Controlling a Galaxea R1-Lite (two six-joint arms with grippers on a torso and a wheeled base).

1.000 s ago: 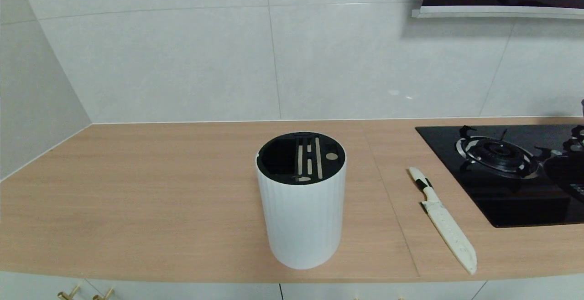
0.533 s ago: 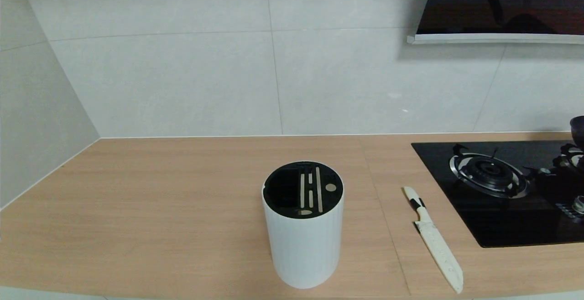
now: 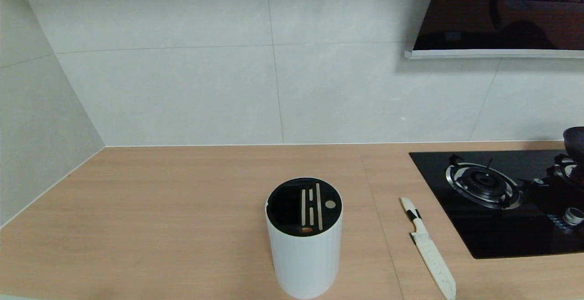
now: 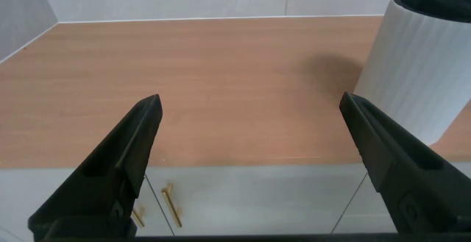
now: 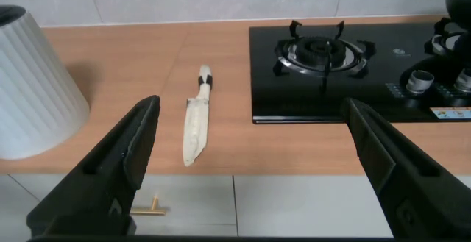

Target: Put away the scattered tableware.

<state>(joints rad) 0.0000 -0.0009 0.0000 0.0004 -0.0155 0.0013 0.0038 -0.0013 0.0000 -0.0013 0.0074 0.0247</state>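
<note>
The left tool (image 4: 249, 101) hangs before the front edge of a pale wooden desk (image 3: 182, 209), its two dark fingers spread wide and holding nothing. Brass cabinet handles (image 4: 171, 204) show under the desk edge beneath it. Ahead of it and off to its right stands a white ribbed holder (image 4: 416, 65), well clear of the fingertips.

In the head view the holder (image 3: 305, 245) stands upright near the front of the desk, about the middle of its width. Its black top is cut with one wide opening, several narrow slots and two round holes.

To the holder's right the knife (image 3: 426, 245) lies flat on the desk between holder and hob (image 3: 502, 227), touching neither. It has a cream speckled blade and a cream handle with a black band. The handle points toward the tiled wall and the tip toward the front edge, slanting a little to the right.

The right tool (image 5: 251, 102) is likewise spread wide and empty, hanging off the desk's front edge. From its wrist camera the knife (image 5: 197, 121) shows in the gap between the two fingers, lying beyond the fingertips and apart from both, its tip nearest the tool.

On the black glass hob, a steel-ringed burner (image 3: 482, 184) sits at the left, with a dark pot (image 3: 576, 140) at the far right. A dark range hood (image 3: 502, 12) is mounted on the wall above.
</note>
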